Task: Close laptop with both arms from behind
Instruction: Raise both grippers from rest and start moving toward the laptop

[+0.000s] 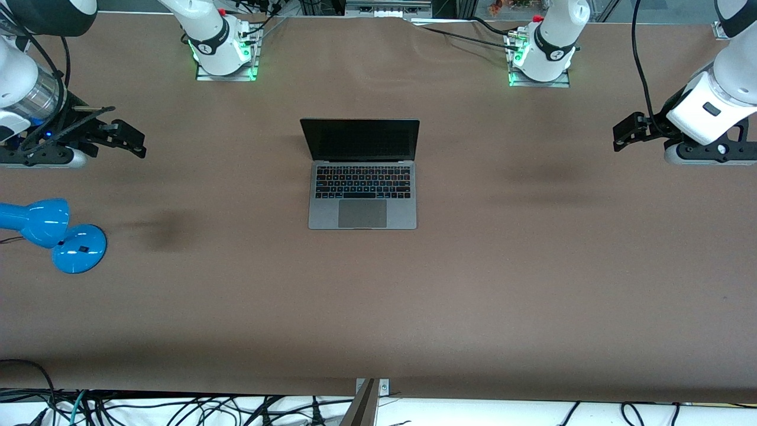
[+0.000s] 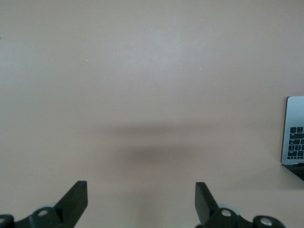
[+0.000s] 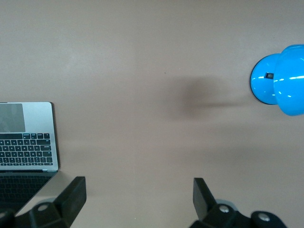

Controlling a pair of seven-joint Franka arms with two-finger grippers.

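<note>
Left hand sits at the right edge of the front frame, up in the air over bare table, fingers spread wide w/ nothing between them. In the left wrist view the hand shows along the bottom of the frame, both fingertips well apart, a soft shadow on the table above them.

Right hand is at the left edge of the front frame, also over bare table, wide open and empty; same look in its wrist view, bottom of frame.

Laptop lies mid-frame in the front view, about midway btw. the two hands and well apart from both. Lid up, dark screen facing the front camera, keyboard and trackpad exposed.

Blue lamp rests on the table at lower left of the front frame, below the right hand.
</note>
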